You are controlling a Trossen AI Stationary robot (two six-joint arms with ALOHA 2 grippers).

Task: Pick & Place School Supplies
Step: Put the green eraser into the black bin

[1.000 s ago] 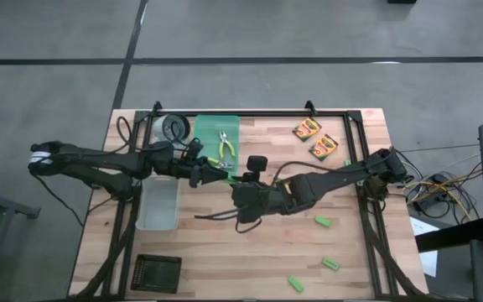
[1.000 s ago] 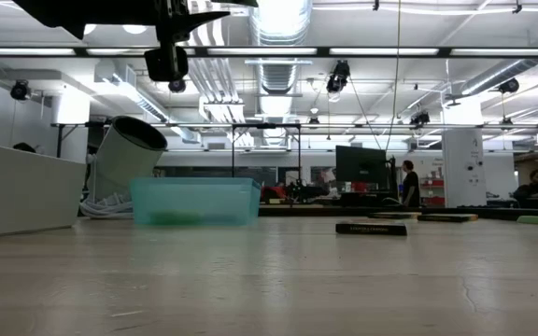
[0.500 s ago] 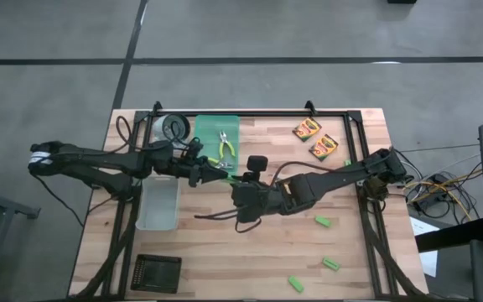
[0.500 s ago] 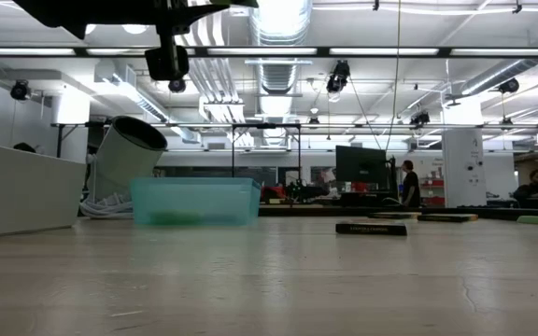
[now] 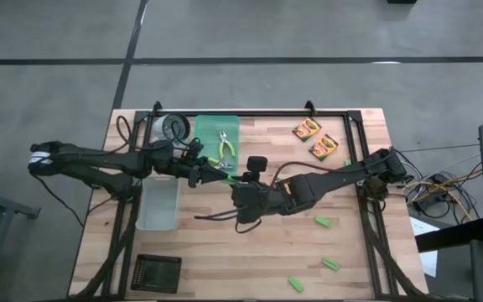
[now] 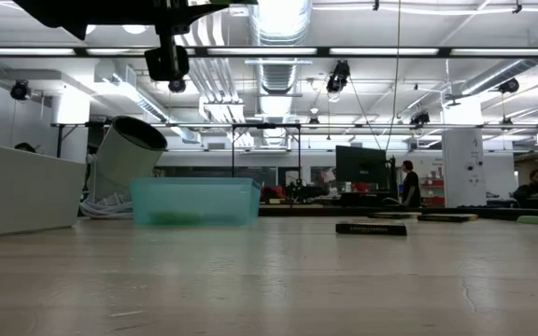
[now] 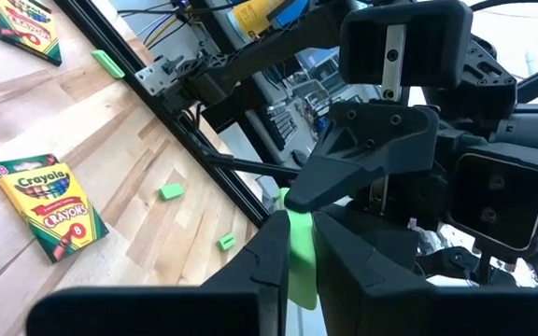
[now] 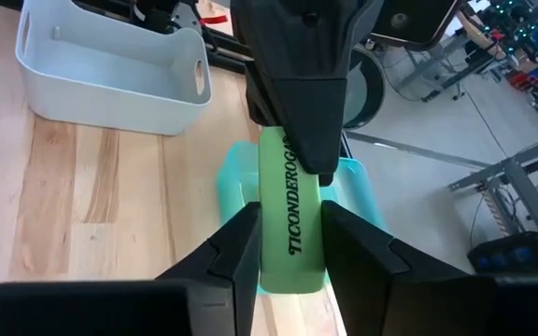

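A bright green block (image 5: 232, 177) printed TICONDEROGA is held in the air between both grippers, above the near edge of the teal tray (image 5: 210, 127). My left gripper (image 5: 223, 174) reaches in from the left and is shut on it. My right gripper (image 5: 240, 181) reaches in from the right and is also shut on it. Pliers with yellow-green handles (image 5: 225, 146) lie in the tray. Two crayon boxes (image 5: 307, 128) (image 5: 324, 147) lie at the far right. Three green blocks (image 5: 322, 221) (image 5: 331, 263) (image 5: 295, 283) lie on the near right of the table. My left gripper pinches one end of the green block (image 7: 300, 254) between its two fingers, coming level from the table's left. The block is lifted clear of the table. My right gripper pinches the block's two long sides at the other end (image 8: 292, 247) between its two fingers, coming roughly level from the table's right. The fingers lie along the block, which juts forward into my left gripper's fingers (image 8: 297, 112).
A white plastic bin (image 5: 158, 201) stands at the near left of the tray. A roll (image 5: 174, 127) stands at the far left, a black flat item (image 5: 156, 271) at the near left. A black frame (image 5: 250, 114) runs along the far edge.
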